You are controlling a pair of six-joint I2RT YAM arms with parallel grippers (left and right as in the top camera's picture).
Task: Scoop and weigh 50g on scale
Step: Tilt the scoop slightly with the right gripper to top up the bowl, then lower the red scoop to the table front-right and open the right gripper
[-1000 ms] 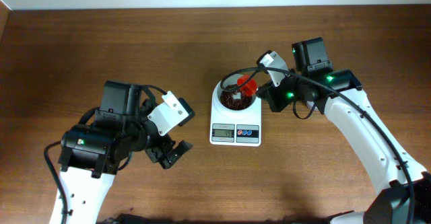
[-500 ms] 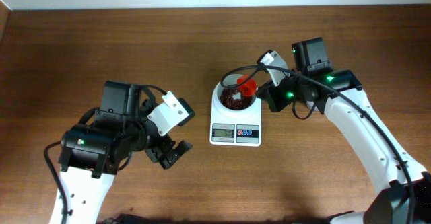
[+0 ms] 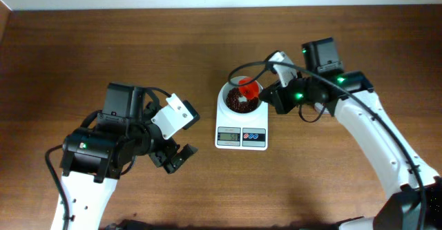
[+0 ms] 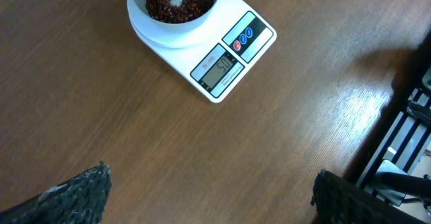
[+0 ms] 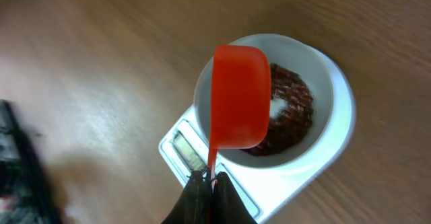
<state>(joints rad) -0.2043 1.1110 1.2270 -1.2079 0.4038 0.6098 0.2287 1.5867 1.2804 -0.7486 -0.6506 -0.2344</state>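
Left hand (image 3: 177,158) hangs over the left half of the table (image 3: 207,36), jaws spread fully apart, holding nothing and touching nothing; in its wrist view only bare wood lies between the two fingertips (image 4: 74,194). Scale (image 3: 241,130) stands near the table's middle, well apart from that hand and to its right. Seen from overhead, the scale's long axis runs from the far edge of the table towards the near edge, with the round white bowl (image 3: 226,104) at the far end and the display (image 3: 228,137) and buttons (image 3: 254,137) at the near end. Digits show on the display: a 5 followed by a 0. Beans (image 3: 238,106) lie as a dark red-brown heap inside the bowl, with a pale patch of bowl floor showing at the centre. An orange-red scoop (image 3: 250,89) is above the bowl's right side, cup over the beans, handle running back to the right; contact with the beans cannot be determined. Right hand (image 3: 273,94) is closed tight on the end of that handle, just beside the scale's right edge.
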